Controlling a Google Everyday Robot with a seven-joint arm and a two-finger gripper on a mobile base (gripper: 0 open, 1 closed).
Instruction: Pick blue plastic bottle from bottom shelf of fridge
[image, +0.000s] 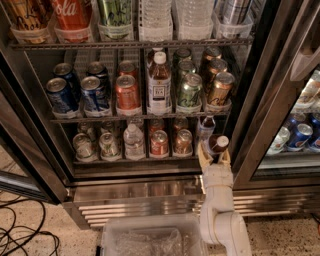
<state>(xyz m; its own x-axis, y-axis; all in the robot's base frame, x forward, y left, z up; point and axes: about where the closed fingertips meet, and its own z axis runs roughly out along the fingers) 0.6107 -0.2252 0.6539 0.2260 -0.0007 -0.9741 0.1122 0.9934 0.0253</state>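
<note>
The gripper (214, 151) sits at the right end of the bottom shelf (125, 161), at the top of a white arm (220, 210) that rises from the lower edge of the view. Its two pale fingers (202, 154) are clamped on the blue bottle (217, 145), one on each side of the body. The bottle leans to the right, its white cap up (the liquid inside looks dark reddish-brown), and it is at the front edge of the shelf, close to the fridge (252, 100) frame; whether its base touches the rack cannot be told.

Just behind it and to the left, a small white-capped bottle (206, 126) stands upright on the same shelf. Further left along the shelf stand two red cans (159, 143), a water bottle (133, 141) and silver cans (95, 145), all upright in their lanes.

The rack above holds blue cans (60, 94), an orange can (127, 92), an amber bottle (159, 82), a green can (190, 90) and a bronze can (220, 89). Below the shelf runs the ribbed steel grille (150, 206). A clear bin (112, 235) sits on the floor in front of it, just left of the arm, and cables (20, 230) lie at the far left. The next cooler (300, 135) shows blue-and-white cans at the right
</note>
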